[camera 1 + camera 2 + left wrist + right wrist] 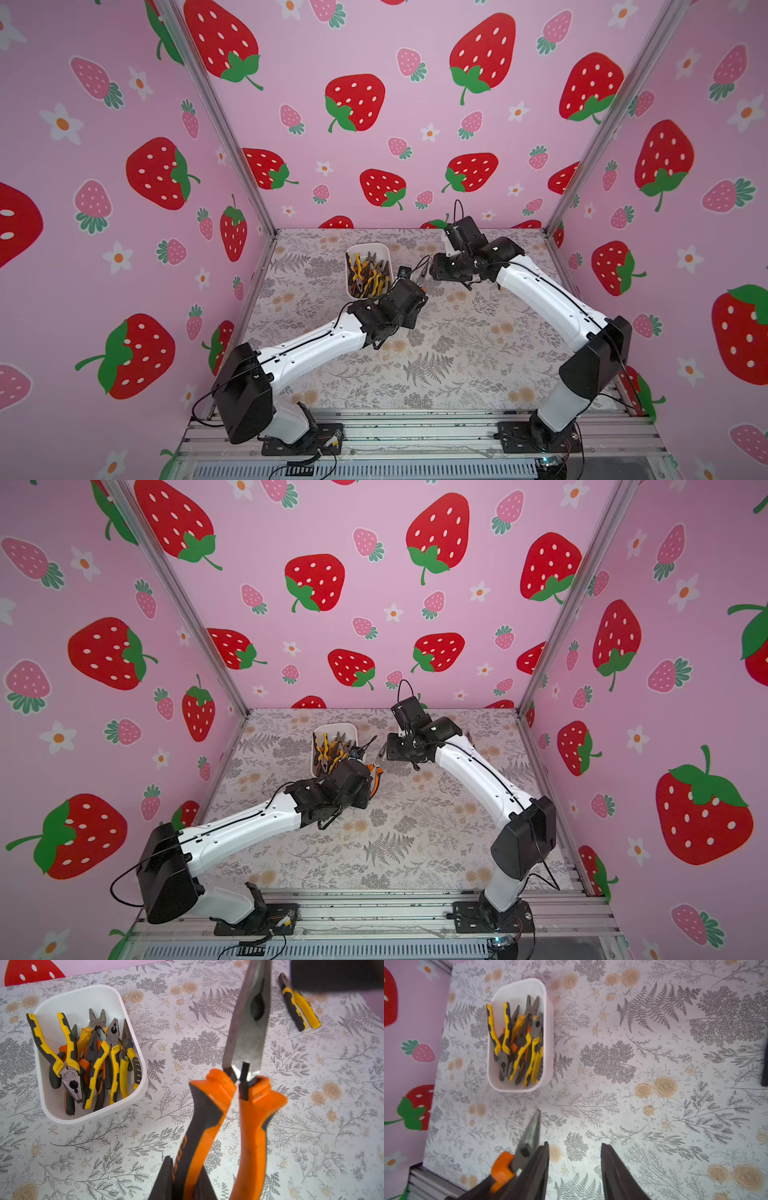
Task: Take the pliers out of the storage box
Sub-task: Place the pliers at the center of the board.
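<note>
The white storage box (368, 246) (336, 726) (83, 999) (519, 991) stands at the table's back left. Several pliers (370, 276) (330, 754) (91, 1059) (519, 1047) with yellow or orange handles are piled inside it. Just right of the box and above the table, my left gripper (185, 1180) (415, 291) is shut on one handle of a pair of orange-handled pliers (245, 1043) (376, 777) (529, 1140). Their grey nose points toward my right gripper (574, 1144) (432, 270). That gripper is open with nothing between its fingers. The nose lies just outside one finger (542, 1163).
One pair of yellow-and-black pliers (299, 1007) lies on the floral table cover, away from the box. A dark blurred part of the right arm (332, 974) hangs over it. Pink strawberry walls close the table on three sides.
</note>
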